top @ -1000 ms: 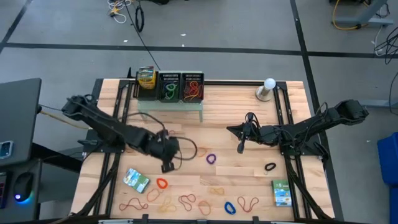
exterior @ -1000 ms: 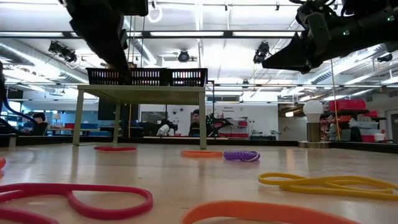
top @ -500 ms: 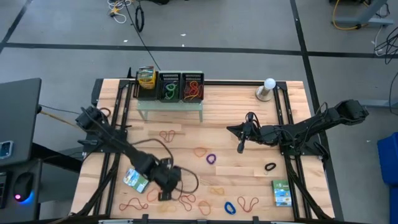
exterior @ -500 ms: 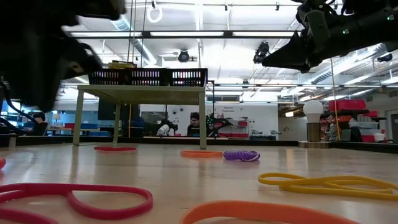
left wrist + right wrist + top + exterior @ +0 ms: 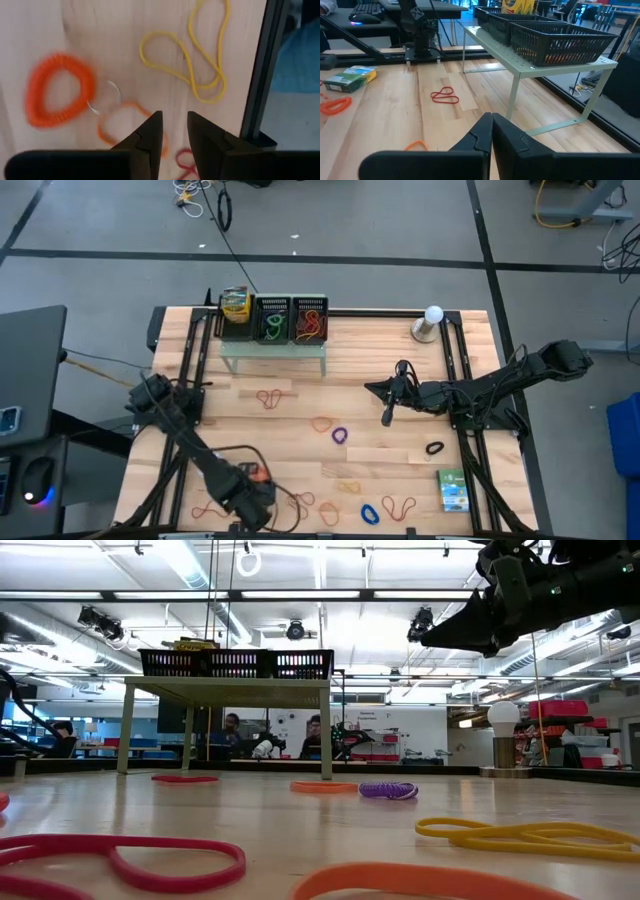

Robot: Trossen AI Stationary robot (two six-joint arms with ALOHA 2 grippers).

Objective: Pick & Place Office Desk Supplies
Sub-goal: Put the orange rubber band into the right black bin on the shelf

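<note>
Left claw hangs over the bands at the near table edge

The left claw (image 5: 174, 131) has its fingers a little apart, holding nothing. The thin orange rubber-band loop (image 5: 131, 123) lies just under its tips, beside the fat orange coil ring (image 5: 59, 88). The right claw (image 5: 388, 417) waits shut, far off.

From overhead we look straight down on the whole table (image 5: 400, 430), with surrounding floor. At table-top height we look level across the boards toward the pale-green shelf (image 5: 230, 690) and the room behind, bands looming close. From the left wrist we peer straight down, very near, at an orange coil band (image 5: 57, 90) ahead of the parted jaws of the left gripper (image 5: 174, 131). From the right wrist we look forward past the closed jaws of the right gripper (image 5: 491, 131), farther off, at the same shelf (image 5: 530, 65), shared with the other two views.
</note>
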